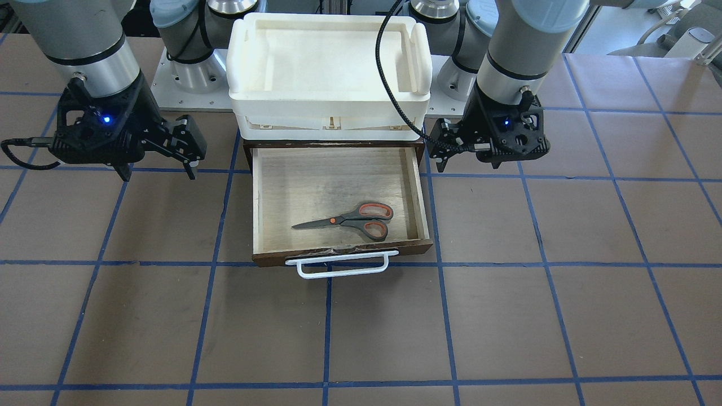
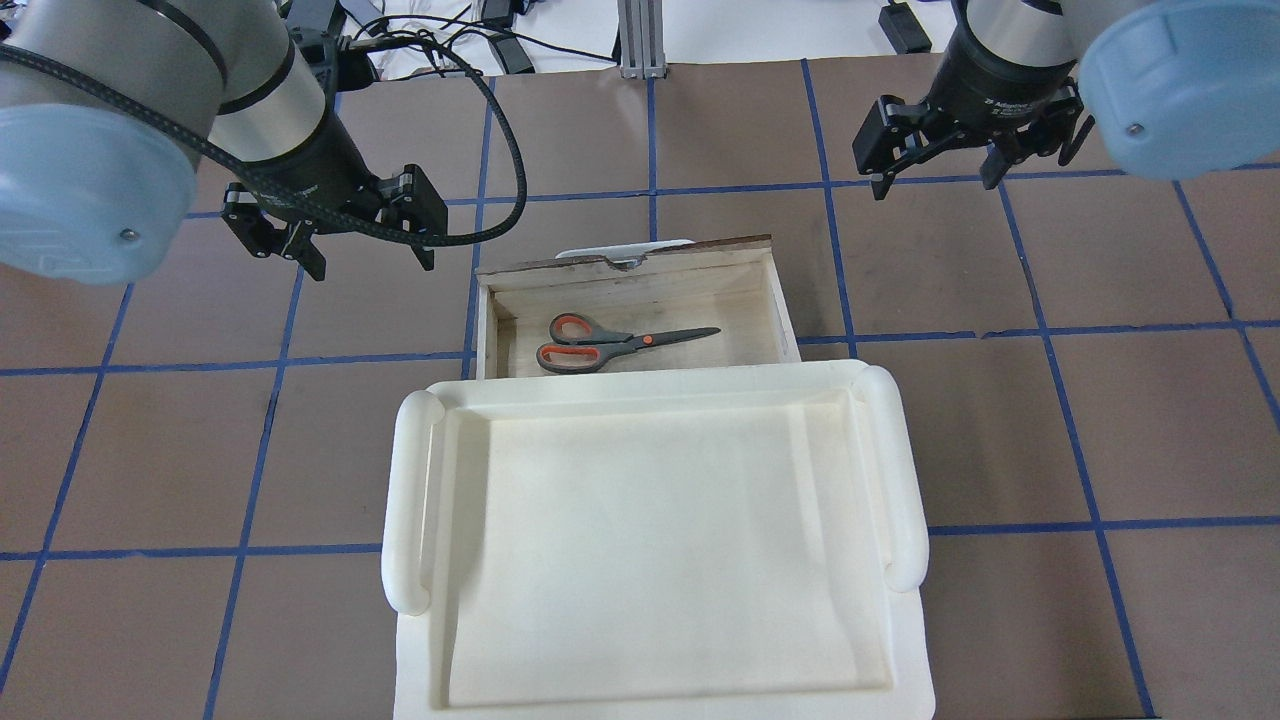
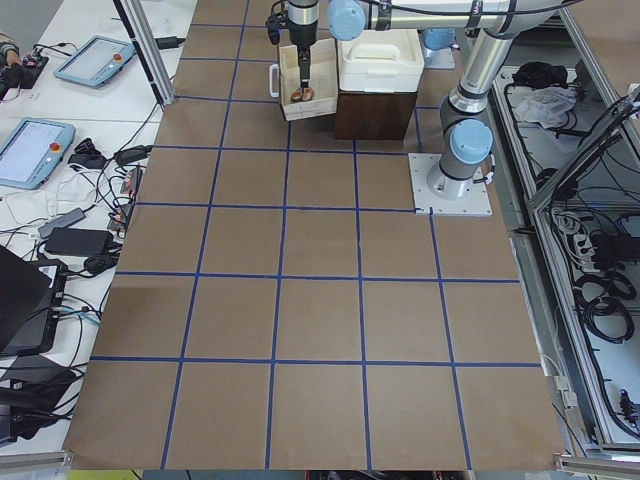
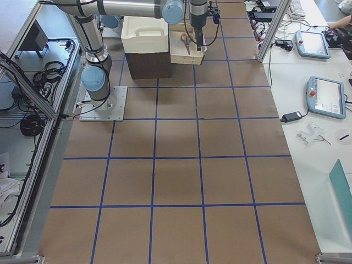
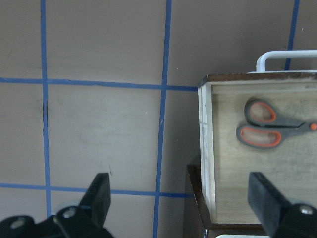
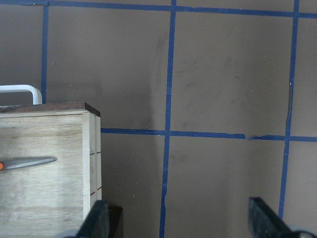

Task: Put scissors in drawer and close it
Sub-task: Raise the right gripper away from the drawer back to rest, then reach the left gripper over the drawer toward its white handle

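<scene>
Scissors (image 2: 610, 343): lying flat on worn pale wood inside open drawer (image 2: 700, 272), clear of its walls. Left gripper (image 2: 370, 262), right gripper (image 2: 935, 184): spread wide, empty, flanking.

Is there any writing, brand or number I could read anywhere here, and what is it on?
Nothing can be read for sure.
White lettering on the right arm's black wrist collar: too small and blurred.
Screens of the tablets on the side bench: too small.
No text shows on the scissors, drawer or white tray.
</scene>
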`<state>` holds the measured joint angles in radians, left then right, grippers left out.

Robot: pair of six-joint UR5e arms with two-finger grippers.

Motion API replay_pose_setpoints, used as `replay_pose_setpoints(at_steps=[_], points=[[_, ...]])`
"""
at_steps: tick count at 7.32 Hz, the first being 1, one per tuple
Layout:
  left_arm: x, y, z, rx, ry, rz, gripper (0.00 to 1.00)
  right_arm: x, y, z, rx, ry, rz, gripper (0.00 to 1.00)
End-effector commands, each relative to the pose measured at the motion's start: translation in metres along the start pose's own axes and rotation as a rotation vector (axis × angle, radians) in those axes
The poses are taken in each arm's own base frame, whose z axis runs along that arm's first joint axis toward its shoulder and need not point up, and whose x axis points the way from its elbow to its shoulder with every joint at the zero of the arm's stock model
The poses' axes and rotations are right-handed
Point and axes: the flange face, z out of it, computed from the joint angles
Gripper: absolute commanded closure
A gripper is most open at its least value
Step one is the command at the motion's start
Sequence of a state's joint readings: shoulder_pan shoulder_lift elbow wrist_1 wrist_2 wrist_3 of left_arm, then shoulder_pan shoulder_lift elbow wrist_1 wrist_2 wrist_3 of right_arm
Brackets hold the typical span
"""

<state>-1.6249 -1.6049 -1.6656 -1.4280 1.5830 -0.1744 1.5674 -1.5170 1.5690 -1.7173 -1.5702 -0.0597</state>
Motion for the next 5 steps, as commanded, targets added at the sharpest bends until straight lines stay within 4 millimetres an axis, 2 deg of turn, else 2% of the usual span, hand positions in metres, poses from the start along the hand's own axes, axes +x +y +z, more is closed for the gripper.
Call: replay_pose_setpoints(at_steps=[1, 2, 3, 4, 5], points=[[0.05, -0.023, 0.032, 0.096, 0.028, -0.024, 0.0, 0.001, 0.0, 0.0, -0.003, 0.001, 0.001, 0.0], [0.073, -0.04, 0.049, 0.108, 0.033, -0.025, 0.0, 0.001, 0.0, 0.0, -0.004, 0.0, 0.001, 0.0], [0.094, -0.061, 0.055, 0.108, 0.039, -0.047, 0.0, 0.001, 0.0, 0.0, -0.003, 0.002, 0.001, 0.0], [0.125, -0.076, 0.057, 0.121, 0.046, -0.055, 0.0, 0.001, 0.0, 0.0, -0.004, 0.002, 0.001, 0.0], [0.152, -0.086, 0.067, 0.117, 0.053, -0.097, 0.0, 0.001, 0.001, 0.002, -0.015, 0.001, 0.001, 0.0]])
